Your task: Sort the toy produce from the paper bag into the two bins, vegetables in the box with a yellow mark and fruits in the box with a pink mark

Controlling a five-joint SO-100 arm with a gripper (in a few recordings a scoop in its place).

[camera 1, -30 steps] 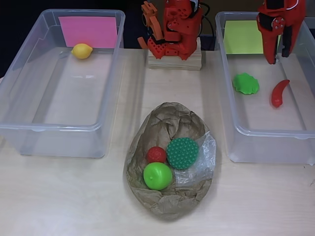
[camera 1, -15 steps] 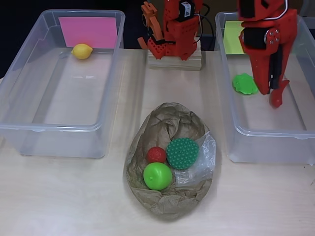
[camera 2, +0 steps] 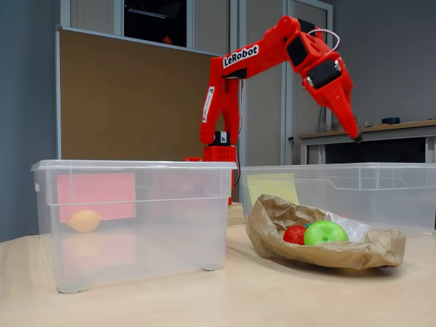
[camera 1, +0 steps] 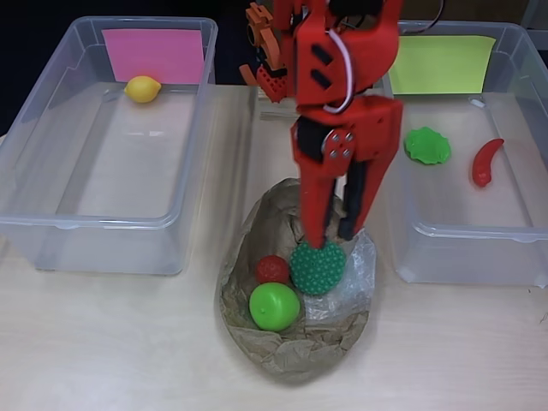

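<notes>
The crumpled brown paper bag (camera 1: 295, 342) lies open on the table and holds three toys: one dark green bumpy ball (camera 1: 318, 268), one small red berry (camera 1: 272, 270) touching its left side, one bright green apple (camera 1: 274, 306) just below the berry. The red two-finger gripper (camera 1: 332, 235) hangs above the bag, fingers slightly apart and empty. Left of the bag, the clear plastic bin with a pink card (camera 1: 34, 154) holds one yellow lemon (camera 1: 142, 88). Right of the bag, the clear bin with a yellow card (camera 1: 467, 248) holds one green leafy vegetable (camera 1: 427, 145) and one red chili pepper (camera 1: 485, 162).

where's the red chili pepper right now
In the overhead view the red chili pepper lies in the right-hand bin with the yellow mark, just right of the green leafy vegetable.
</notes>
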